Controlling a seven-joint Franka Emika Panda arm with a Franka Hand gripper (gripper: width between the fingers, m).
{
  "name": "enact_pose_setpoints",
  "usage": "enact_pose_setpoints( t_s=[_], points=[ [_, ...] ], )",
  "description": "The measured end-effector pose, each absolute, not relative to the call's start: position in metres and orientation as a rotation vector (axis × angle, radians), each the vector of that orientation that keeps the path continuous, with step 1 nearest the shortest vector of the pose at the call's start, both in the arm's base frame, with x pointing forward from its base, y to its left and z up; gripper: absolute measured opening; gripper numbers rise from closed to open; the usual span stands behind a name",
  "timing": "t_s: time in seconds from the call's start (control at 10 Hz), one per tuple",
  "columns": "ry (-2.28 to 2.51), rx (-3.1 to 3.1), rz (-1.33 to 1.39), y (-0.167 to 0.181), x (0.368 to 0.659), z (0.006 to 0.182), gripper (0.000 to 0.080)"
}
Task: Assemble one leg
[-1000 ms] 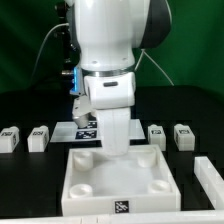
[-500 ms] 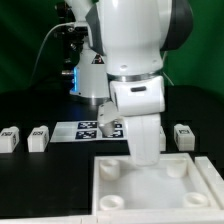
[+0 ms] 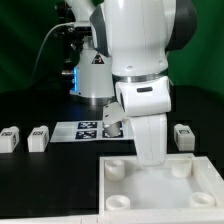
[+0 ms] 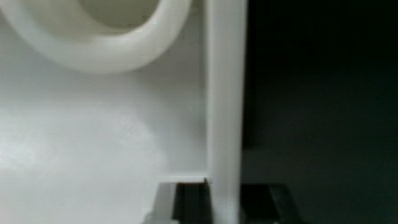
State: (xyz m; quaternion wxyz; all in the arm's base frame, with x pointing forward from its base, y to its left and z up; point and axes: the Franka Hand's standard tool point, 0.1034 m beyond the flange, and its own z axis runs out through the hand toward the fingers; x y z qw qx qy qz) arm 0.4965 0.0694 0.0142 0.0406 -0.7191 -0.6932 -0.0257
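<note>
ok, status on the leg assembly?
Gripper jaws shut on plate wall. Legs loose, none held: two at exterior view's left, two right. No obstruction seen.

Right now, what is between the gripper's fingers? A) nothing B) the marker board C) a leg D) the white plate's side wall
D: in the wrist view the plate shows its thin upright wall running down between the two dark fingers of the gripper, which close against it from both sides.

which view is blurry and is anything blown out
Wrist view: soft and out of focus, the plate and its socket lack crisp edges. Exterior view: sharper, evenly lit, the white arm bright against the black table.
</note>
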Motion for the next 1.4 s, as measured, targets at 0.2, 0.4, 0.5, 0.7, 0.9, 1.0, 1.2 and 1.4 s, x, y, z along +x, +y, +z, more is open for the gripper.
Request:
enact_pose_setpoints(
  t_s=[0.2,0.4,0.5,0.7,0.9,1.0,1.2,1.4],
  points=[
    [-2.120,-2.205,-0.077,0.0689,0.4962,0.0137,0.0241],
    [-2.120,-2.205,-0.077,0.0687,0.4961,0.0136,0.0377],
    [-2.119,-2.206,-0.077,0.0685,0.4961,0.0135,0.0620],
    [-2.119,-2.206,-0.076,0.0683,0.4961,0.0135,0.0644],
    [-2.119,-2.206,-0.076,0.0682,0.4961,0.0134,0.0648],
    [-2.118,-2.206,-0.076,0.0681,0.4961,0.0134,0.0649],
    [-2.118,-2.206,-0.076,0.0680,0.4961,0.0134,0.0649],
    [-2.079,-2.255,-0.078,0.0608,0.4983,0.0209,0.0649]
  ],
)
